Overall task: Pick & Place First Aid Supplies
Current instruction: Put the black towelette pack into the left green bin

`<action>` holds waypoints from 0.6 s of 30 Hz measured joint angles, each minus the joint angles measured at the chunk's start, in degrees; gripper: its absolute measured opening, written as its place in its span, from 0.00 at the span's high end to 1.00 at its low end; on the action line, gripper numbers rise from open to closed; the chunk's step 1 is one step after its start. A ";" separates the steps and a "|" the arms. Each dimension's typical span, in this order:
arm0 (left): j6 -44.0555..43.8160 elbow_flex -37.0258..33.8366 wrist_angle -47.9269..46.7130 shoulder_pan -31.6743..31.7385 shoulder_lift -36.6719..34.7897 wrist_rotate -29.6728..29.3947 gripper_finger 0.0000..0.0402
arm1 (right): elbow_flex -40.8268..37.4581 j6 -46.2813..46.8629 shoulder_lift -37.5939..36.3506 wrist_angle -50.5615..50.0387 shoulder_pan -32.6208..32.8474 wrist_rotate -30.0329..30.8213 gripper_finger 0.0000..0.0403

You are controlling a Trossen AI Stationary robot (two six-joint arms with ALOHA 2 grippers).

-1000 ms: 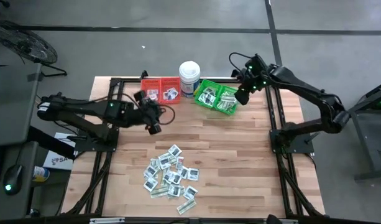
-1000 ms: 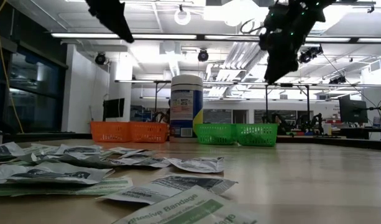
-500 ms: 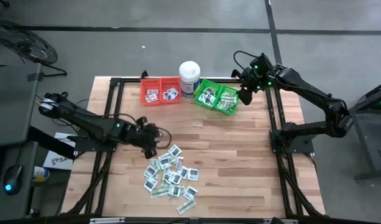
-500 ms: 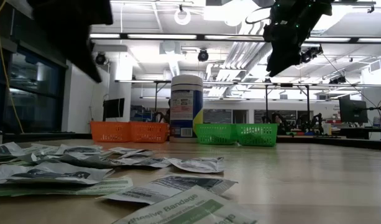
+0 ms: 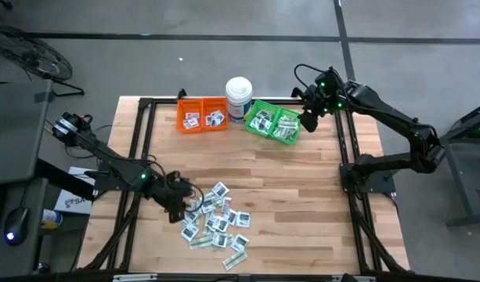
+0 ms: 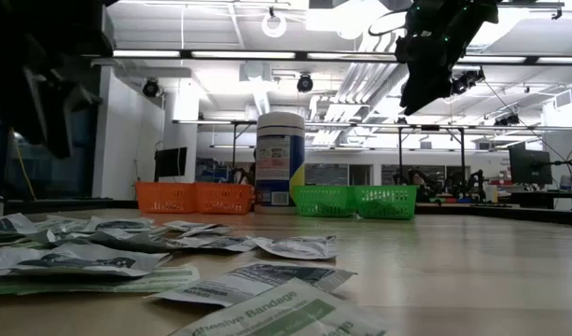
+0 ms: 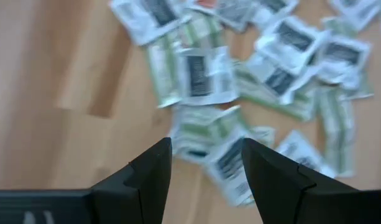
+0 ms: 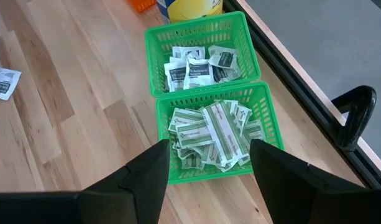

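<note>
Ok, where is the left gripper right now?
In the high view the left gripper is open and empty at the left edge of the loose packet pile on the near half of the table, far from the red bins.

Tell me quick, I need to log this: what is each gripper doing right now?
Left gripper: open, empty, over the packet pile.
Right gripper: open, empty, above the green bins.
</note>
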 joint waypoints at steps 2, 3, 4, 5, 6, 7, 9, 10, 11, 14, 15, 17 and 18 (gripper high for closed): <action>-1.28 -2.86 6.75 -1.23 0.00 0.22 0.52 | 0.00 -0.02 0.00 0.00 0.00 -0.02 0.46; -2.00 -4.32 10.42 -1.79 0.00 0.16 0.52 | 0.00 -0.02 0.00 0.00 0.00 -0.02 0.46; -2.69 -5.68 13.57 -2.34 0.00 -0.11 0.52 | 0.01 -0.02 0.00 0.00 0.00 -0.04 0.46; -3.59 -7.11 16.31 -2.91 0.00 -0.64 0.52 | 0.01 -0.02 0.00 0.00 0.00 -0.10 0.46; -4.64 -8.41 18.14 -3.40 0.00 -1.50 0.52 | 0.01 -0.03 0.00 0.00 0.00 -0.31 0.46; -5.89 -9.34 18.78 -3.81 0.00 -2.17 0.52 | 0.00 -0.04 0.00 0.00 0.00 -0.60 0.46; -7.81 -10.47 19.33 -4.51 -0.05 -3.15 0.52 | 0.00 -0.07 0.00 0.00 0.00 -1.13 0.46; -8.32 -10.91 19.65 -4.79 -0.29 -3.21 0.52 | 0.02 -0.11 0.00 0.00 0.00 -1.24 0.46; -8.68 -11.24 19.71 -5.05 -0.46 -3.17 0.52 | 0.01 -0.15 0.00 0.00 0.00 -1.27 0.46; -9.56 -12.52 20.78 -5.41 -0.73 -1.83 0.52 | 0.02 -0.24 0.00 -0.02 0.00 -1.26 0.46; -9.75 -13.21 21.54 -5.43 -1.00 -1.15 0.52 | 0.02 -0.25 0.00 -0.03 0.00 -1.28 0.46; -10.31 -14.33 23.08 -5.33 -1.01 0.54 0.52 | 0.02 -0.23 0.01 -0.18 0.00 -1.48 0.46; -10.86 -14.96 23.11 -5.32 -1.03 0.63 0.52 | 0.02 -0.20 0.02 -0.20 0.00 -1.57 0.46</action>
